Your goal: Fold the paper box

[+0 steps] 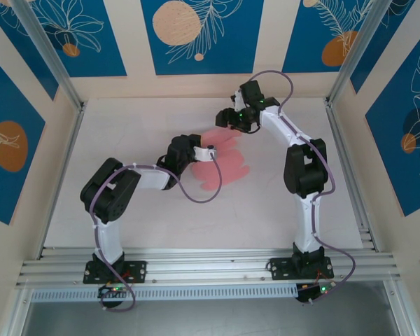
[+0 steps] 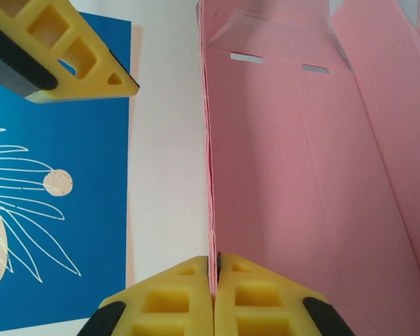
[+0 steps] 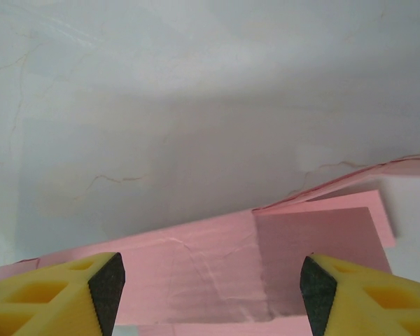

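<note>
The left pincer is pressed shut on the edge of the paper box. The box is a pink card lying partly folded in the middle of the counter, and its long fold runs straight away from that pincer. The right pincer has its jaws wide apart with nothing in them, and it hangs just over the far end of the card, so the card lies below it and back toward the robot. I think this free arm is the one to push the next flap.

Blue floral wall panels surround the white marbled table.
</note>
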Available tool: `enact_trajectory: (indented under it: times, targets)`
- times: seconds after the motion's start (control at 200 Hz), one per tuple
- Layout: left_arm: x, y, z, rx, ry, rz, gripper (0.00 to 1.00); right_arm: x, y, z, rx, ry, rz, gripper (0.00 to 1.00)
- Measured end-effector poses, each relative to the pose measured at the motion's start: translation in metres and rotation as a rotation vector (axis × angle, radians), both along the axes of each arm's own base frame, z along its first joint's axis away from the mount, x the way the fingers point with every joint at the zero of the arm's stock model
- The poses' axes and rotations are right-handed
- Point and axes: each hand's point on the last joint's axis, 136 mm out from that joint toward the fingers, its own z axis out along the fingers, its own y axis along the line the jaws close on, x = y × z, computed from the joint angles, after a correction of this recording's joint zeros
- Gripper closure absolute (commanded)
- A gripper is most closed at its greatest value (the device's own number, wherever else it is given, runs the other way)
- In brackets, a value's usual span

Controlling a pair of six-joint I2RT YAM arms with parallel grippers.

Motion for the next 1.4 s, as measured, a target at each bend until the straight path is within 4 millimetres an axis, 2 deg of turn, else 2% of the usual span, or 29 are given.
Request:
enact_trajectory:
  times: [0.21,0.405,0.615,0.745,0.815,1.0,1.18,1.255,1.4]
  targets:
    - [0.000,0.000,0.002,-0.004,-0.006,0.000,0.96,-0.002,-0.003,-0.010,-0.020,0.026,0.000,0.31]
    - [0.000,0.001,-0.002,0.002,0.000,0.001,0.96,-0.001,0.000,-0.031,-0.008,0.079,-0.006,0.32]
    - [0.001,0.000,-0.006,0.014,-0.025,-0.004,0.96,0.000,0.006,-0.027,0.050,0.098,-0.018,0.43]
    - [0.002,0.001,-0.008,0.024,-0.051,0.002,0.96,0.001,0.010,-0.024,0.082,0.104,-0.025,0.54]
    - [0.004,0.002,-0.010,0.033,-0.066,0.009,0.96,0.001,0.013,-0.022,0.102,0.107,-0.028,0.56]
    - [0.007,0.003,-0.013,0.049,-0.100,0.020,0.97,0.004,0.015,-0.024,0.138,0.108,-0.037,0.55]
    - [0.008,0.003,-0.013,0.064,-0.109,0.026,0.97,0.001,0.005,-0.034,0.137,0.115,-0.049,0.38]
    - [0.008,0.003,-0.013,0.064,-0.108,0.027,0.97,-0.006,-0.005,-0.034,0.143,0.119,-0.065,0.34]
    - [0.008,0.004,-0.015,0.067,-0.107,0.031,0.97,-0.017,-0.035,-0.029,0.178,0.110,-0.113,0.34]
